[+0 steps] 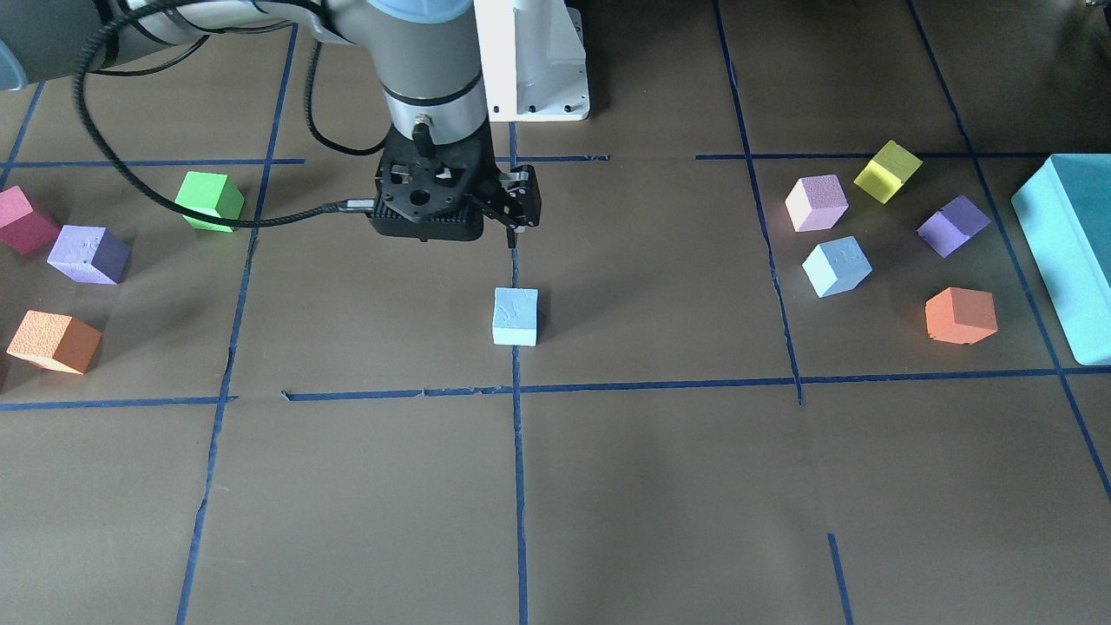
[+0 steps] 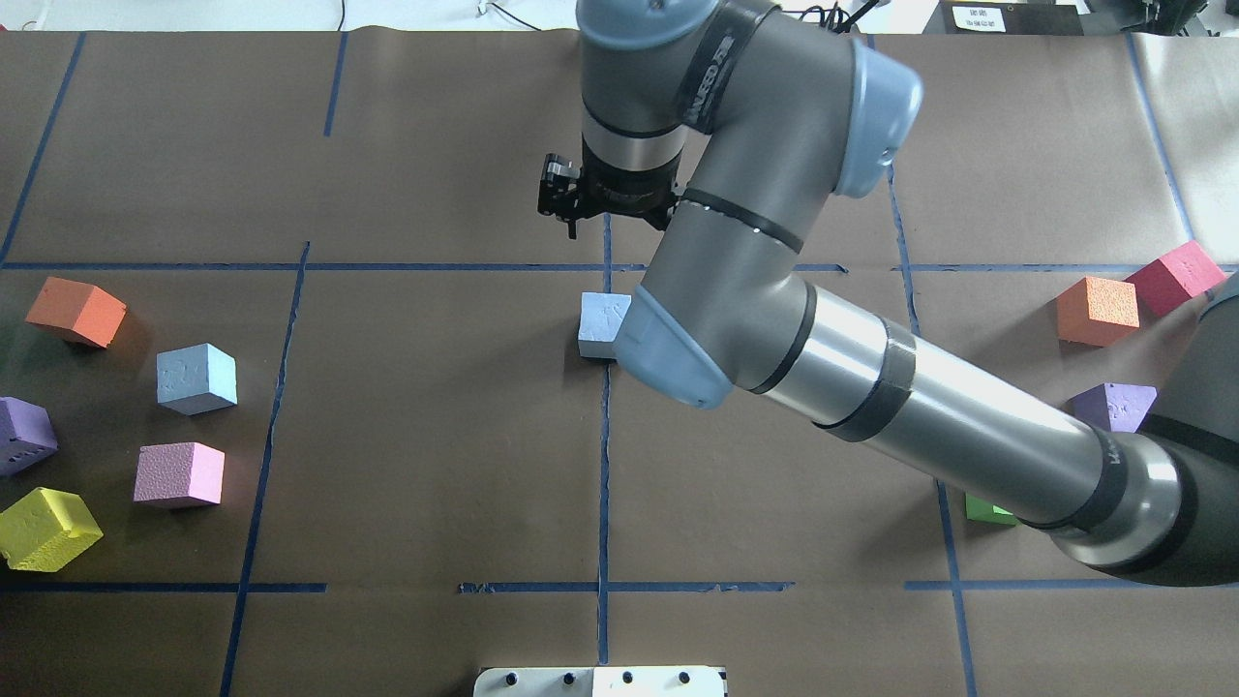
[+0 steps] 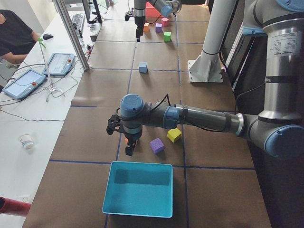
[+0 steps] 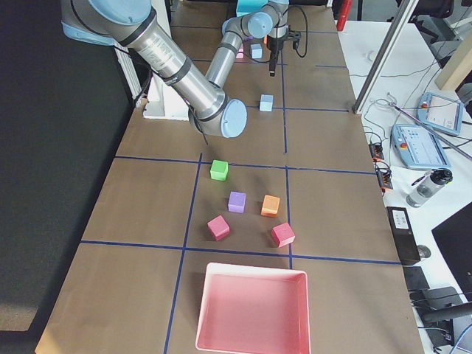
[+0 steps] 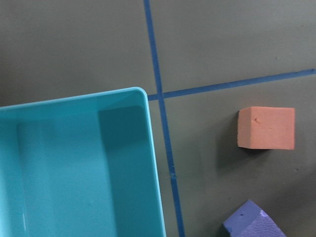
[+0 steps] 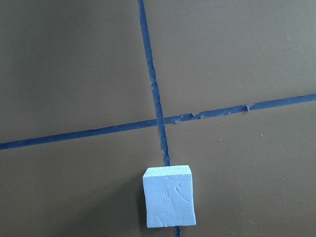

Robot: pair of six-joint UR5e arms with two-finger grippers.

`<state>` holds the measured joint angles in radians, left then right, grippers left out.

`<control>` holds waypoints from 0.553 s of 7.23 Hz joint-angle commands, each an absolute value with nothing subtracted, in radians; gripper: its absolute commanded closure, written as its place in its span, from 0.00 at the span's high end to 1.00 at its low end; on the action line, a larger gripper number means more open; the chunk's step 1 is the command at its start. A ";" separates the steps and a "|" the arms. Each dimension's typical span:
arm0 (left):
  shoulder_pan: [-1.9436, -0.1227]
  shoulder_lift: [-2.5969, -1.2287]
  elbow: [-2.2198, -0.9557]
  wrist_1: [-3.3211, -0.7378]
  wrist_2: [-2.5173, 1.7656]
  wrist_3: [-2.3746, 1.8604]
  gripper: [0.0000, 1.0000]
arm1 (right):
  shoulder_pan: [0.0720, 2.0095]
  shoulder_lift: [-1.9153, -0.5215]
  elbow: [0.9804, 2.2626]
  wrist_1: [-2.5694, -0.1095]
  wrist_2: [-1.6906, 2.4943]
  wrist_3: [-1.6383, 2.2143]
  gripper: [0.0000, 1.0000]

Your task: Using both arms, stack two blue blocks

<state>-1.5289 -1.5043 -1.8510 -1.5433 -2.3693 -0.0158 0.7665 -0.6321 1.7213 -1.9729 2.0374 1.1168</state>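
Note:
One pale blue block [image 1: 516, 317] sits alone on the centre tape line; it also shows in the overhead view [image 2: 602, 324] and low in the right wrist view [image 6: 169, 196]. The other blue block [image 1: 836, 266] [image 2: 196, 378] lies among coloured cubes on the robot's left side. My right gripper [image 1: 512, 236] [image 2: 572, 230] hangs above the table just beyond the centre block. Its fingers are wide apart with nothing between them. My left gripper [image 3: 128, 151] shows only in the exterior left view. It hovers by the teal box [image 3: 137, 190] and an orange cube [image 5: 266, 127]; it is empty, but I cannot tell whether it is open or closed.
Pink [image 1: 817, 202], yellow [image 1: 887, 171], purple [image 1: 953, 226] and orange [image 1: 960, 315] cubes surround the second blue block. Green [image 1: 209, 200], lavender [image 1: 88, 254], orange [image 1: 54, 342] and red [image 1: 24, 220] cubes lie on the robot's right side. A pink tray [image 4: 251, 310] stands at that end.

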 commanded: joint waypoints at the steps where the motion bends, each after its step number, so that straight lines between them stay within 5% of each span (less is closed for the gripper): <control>1: -1.406 -1.505 -1.994 -1.545 -2.372 -0.318 1.00 | 0.894 -0.762 1.807 -2.006 2.087 0.874 1.00; 4: -1.171 -1.569 -2.065 -1.563 -2.298 -0.724 1.00 | 1.111 -0.952 1.836 -2.000 2.177 0.478 1.00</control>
<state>-1.2666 -1.5346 -2.0465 -1.5537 -2.3454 -0.5632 1.0246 -0.8767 1.8296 -2.0041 2.1464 0.6446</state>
